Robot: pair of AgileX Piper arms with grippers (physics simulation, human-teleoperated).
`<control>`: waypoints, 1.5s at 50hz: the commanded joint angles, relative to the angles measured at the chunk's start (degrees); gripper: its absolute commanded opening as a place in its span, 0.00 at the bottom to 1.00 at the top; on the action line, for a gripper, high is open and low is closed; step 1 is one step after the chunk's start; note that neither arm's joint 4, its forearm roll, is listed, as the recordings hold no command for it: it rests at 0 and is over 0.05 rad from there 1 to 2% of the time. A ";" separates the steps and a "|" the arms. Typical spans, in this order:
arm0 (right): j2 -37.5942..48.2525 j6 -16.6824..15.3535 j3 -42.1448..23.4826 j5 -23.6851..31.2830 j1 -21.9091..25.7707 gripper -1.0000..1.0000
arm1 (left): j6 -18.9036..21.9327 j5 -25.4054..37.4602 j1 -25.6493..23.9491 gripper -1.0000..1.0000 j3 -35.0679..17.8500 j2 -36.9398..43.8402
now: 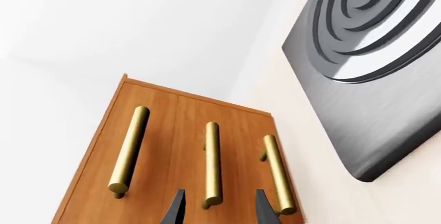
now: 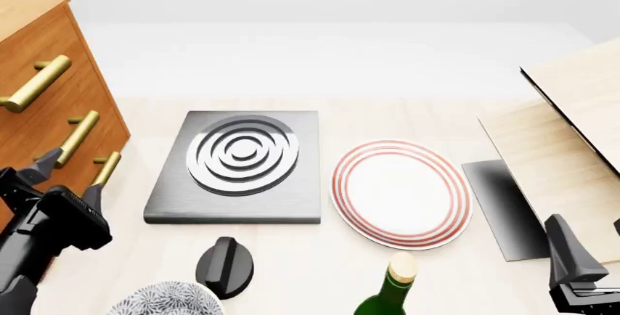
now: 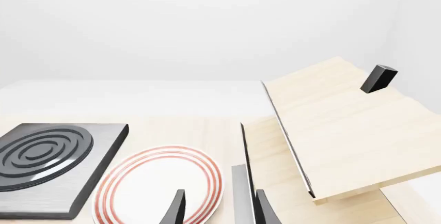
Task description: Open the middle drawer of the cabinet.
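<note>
Left wrist view, released left gripper flanking middle drawer brass cylindrical bar, glossy wooden cabinet, right gripper released.

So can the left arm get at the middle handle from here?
Probably yes: the left gripper is open with the middle handle lined up between its fingers, and nothing stands between them on the cabinet front.
</note>
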 commanded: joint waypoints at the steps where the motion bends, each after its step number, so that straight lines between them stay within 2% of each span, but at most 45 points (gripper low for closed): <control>1: 0.00 0.06 -0.08 -0.17 -0.01 1.00 | -0.35 -3.53 0.87 1.00 -0.38 2.88; 21: 0.00 0.05 -0.08 -0.19 -0.01 1.00 | -0.71 -5.04 1.20 1.00 -2.21 6.21; 45: 0.00 0.06 -0.08 -0.19 -0.02 1.00 | 0.39 -11.78 2.88 1.00 -3.84 14.37; 75: 0.00 0.06 -0.08 -0.19 -0.01 1.00 | 0.26 -12.09 6.47 1.00 -6.00 17.19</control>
